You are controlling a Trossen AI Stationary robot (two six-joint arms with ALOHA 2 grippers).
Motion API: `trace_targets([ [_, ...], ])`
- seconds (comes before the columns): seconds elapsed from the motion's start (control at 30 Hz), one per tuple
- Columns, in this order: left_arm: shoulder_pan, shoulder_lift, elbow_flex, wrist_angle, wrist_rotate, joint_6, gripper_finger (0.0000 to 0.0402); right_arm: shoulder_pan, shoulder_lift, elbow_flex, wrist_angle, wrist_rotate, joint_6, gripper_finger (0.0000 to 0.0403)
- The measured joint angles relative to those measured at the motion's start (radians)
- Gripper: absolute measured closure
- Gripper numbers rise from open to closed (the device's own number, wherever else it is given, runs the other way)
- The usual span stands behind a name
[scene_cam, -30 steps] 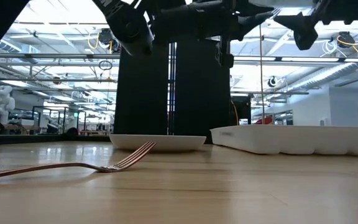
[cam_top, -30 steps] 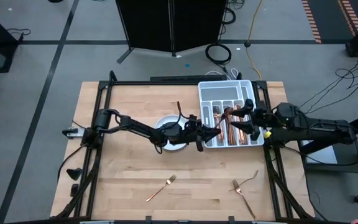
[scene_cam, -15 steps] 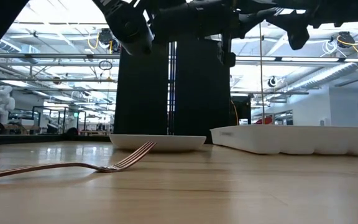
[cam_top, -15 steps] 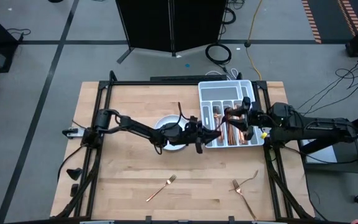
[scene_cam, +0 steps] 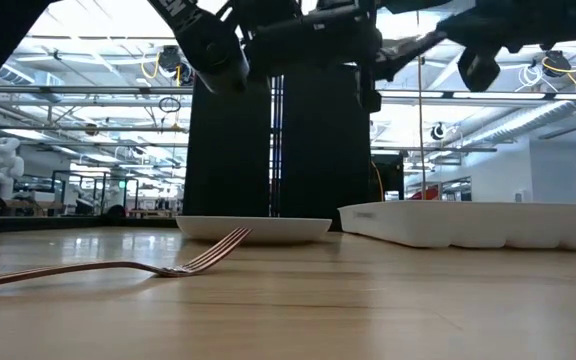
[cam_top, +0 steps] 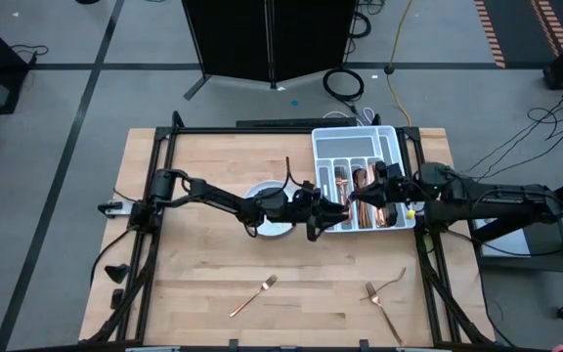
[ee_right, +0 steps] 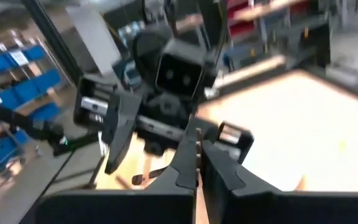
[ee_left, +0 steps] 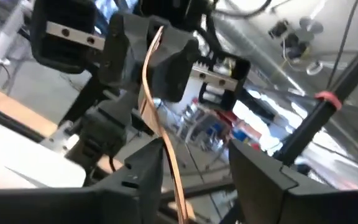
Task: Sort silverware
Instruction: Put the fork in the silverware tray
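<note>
We see two dark, slim arms built of jointed black segments. The left arm has a rounded black housing at its base end and a thin dark cable arching up near its wrist. The right arm is thicker, with a rounded black joint and a small yellow spot by its wrist. Each gripper body is a black block carrying a silver strip with screws. The fingers are matt black, angular wedges.
</note>
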Motion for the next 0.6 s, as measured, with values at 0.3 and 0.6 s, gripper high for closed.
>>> trace_targets([
  [0.3,0.031,0.000,0.054,-0.347,0.071,0.030,0.0204,-0.042,0.075,0.113,-0.273,-0.083,0.051,0.0402],
  [0.6,0.024,0.000,0.107,-0.449,0.130,0.062,0.0203,-0.068,0.175,0.176,-0.384,-0.113,0.024,0.0403],
])
